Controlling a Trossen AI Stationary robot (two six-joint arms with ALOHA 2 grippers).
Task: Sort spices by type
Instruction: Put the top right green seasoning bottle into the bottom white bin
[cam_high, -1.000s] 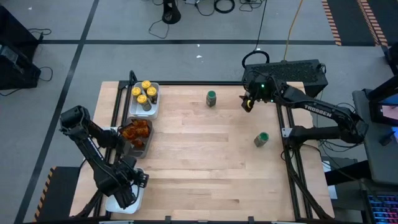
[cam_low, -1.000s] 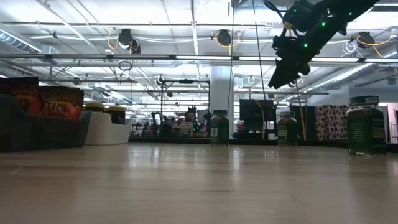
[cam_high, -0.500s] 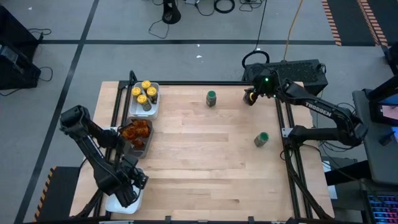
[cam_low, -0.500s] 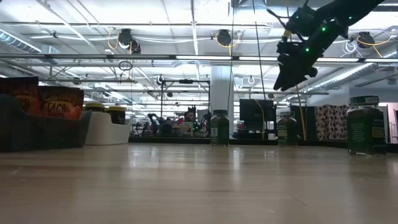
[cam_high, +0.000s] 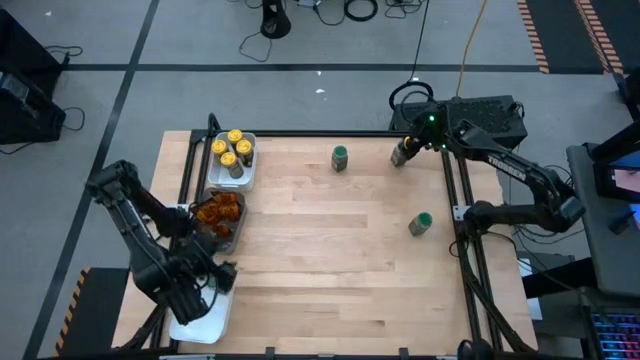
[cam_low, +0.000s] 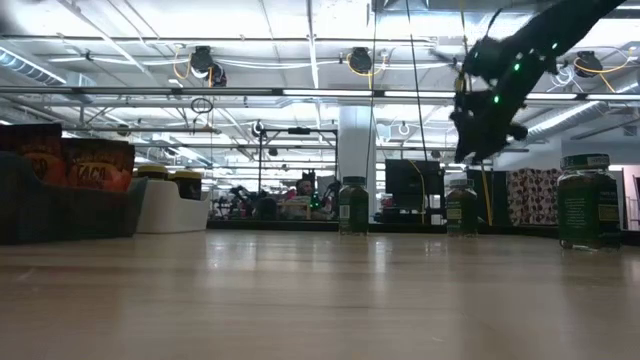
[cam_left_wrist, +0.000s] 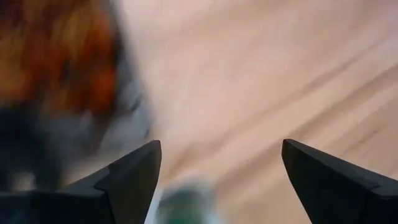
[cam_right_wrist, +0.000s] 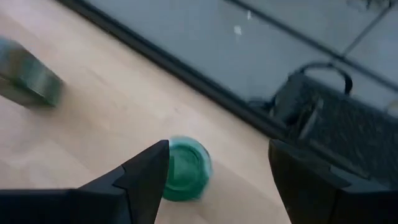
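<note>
Since a second ago, our right gripper (cam_high: 403, 152) has shifted a little, staying over the green-lidded jar (cam_high: 400, 155) at the table's far edge, and it hangs lower in the low view; our left arm has pulled back toward the near left corner.

We see the right gripper's fingers (cam_right_wrist: 143, 180) spread apart in the right wrist view, with that jar's green lid (cam_right_wrist: 185, 169) between them, not gripped. In the low view the gripper (cam_low: 478, 150) hangs above the jar (cam_low: 461, 208), not touching it.

Our left gripper (cam_high: 203, 292) hangs over the white tray (cam_high: 205, 322) at the near left corner. Its fingers (cam_left_wrist: 127, 180) stand wide apart and hold nothing; the left wrist view is blurred, but a green-topped shape (cam_left_wrist: 183, 204) shows low between them, and an orange mass (cam_left_wrist: 59, 56) lies off to one side.

Two more green-lidded jars stand upright on the bare table (cam_high: 330, 250): one near the far edge at the middle (cam_high: 340, 157), one toward the right side (cam_high: 420, 223), well apart from each other.

Yellow-lidded jars (cam_high: 231, 150) are gathered in the far white tray (cam_high: 247, 170) on the left. Just nearer than it, orange-brown packets (cam_high: 218, 210) fill the dark grey tray (cam_high: 232, 238).
</note>
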